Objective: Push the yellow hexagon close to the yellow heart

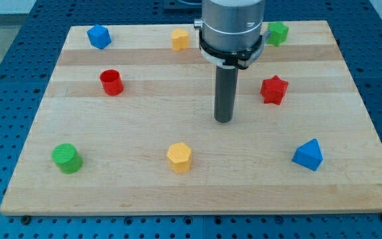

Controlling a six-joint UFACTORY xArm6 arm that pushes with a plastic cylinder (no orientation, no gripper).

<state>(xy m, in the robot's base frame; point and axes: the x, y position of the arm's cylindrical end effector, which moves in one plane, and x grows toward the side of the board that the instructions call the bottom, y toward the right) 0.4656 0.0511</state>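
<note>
The yellow hexagon sits near the board's bottom, a little left of centre. The yellow heart sits near the board's top edge, almost straight above the hexagon in the view. My tip rests on the board near its centre, up and to the right of the hexagon and apart from it. The heart lies up and to the left of the rod, beside the arm's grey body. No block touches the tip.
A blue block is at the top left, a red cylinder at the left, a green cylinder at the bottom left. A green block is at the top right, a red star at the right, a blue triangular block at the bottom right.
</note>
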